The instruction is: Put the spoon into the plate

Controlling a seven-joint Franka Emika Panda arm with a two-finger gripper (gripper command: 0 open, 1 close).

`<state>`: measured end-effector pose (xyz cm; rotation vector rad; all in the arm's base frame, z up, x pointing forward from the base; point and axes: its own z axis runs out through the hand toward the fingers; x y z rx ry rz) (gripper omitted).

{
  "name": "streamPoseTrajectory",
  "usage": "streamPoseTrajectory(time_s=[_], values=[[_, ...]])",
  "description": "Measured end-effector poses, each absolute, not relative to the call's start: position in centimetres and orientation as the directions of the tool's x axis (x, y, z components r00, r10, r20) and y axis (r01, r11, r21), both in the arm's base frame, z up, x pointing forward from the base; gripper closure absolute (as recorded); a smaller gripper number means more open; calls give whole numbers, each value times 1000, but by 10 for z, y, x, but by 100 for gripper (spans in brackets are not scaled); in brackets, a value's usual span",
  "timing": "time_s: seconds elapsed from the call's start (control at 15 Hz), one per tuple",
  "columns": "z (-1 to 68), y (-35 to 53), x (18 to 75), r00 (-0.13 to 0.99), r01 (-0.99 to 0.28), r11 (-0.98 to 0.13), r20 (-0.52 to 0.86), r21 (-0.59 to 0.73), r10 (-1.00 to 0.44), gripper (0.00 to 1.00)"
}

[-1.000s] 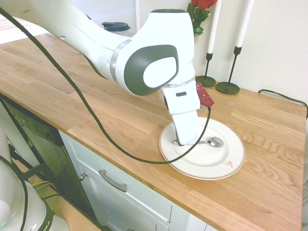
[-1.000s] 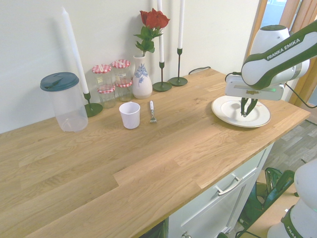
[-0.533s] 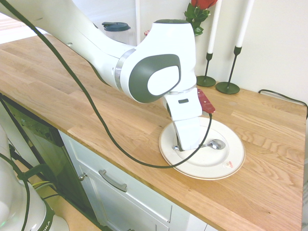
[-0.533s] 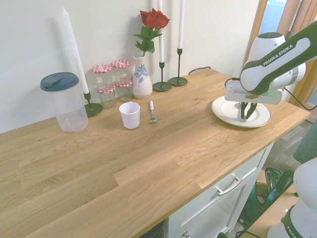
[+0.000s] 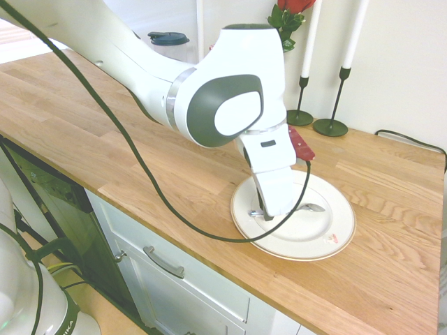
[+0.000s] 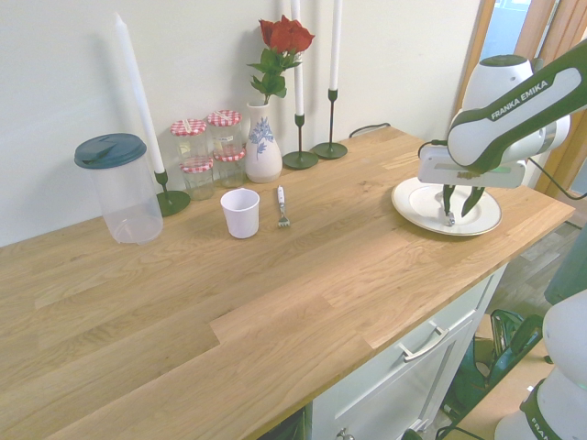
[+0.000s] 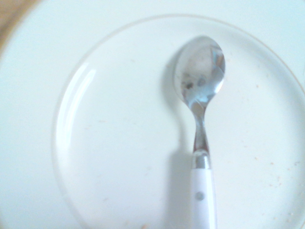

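Arm reaches steeply down over plate (image 5: 328, 234), gripper (image 6: 459, 207) jaws spread, above spoon (image 7: 199, 90) lying in plate. Plate sits near surface (image 5: 391, 279) front edge.

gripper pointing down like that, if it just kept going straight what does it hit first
Most likely the spoon lying in the plate: the gripper hangs with spread fingers right above its handle end. If it misses the handle, it meets the plate.

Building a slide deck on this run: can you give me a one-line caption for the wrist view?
Close-up from the wrist: the spoon lies in the well of the plate, shiny bowl facing up, white handle running off the frame.
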<state>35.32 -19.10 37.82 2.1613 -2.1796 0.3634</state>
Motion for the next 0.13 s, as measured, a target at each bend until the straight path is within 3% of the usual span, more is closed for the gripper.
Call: streamPoseTrajectory(time_s=[0.13], values=[[416, -137, 356, 97, -984, -122, 186, -131, -978, 0]])
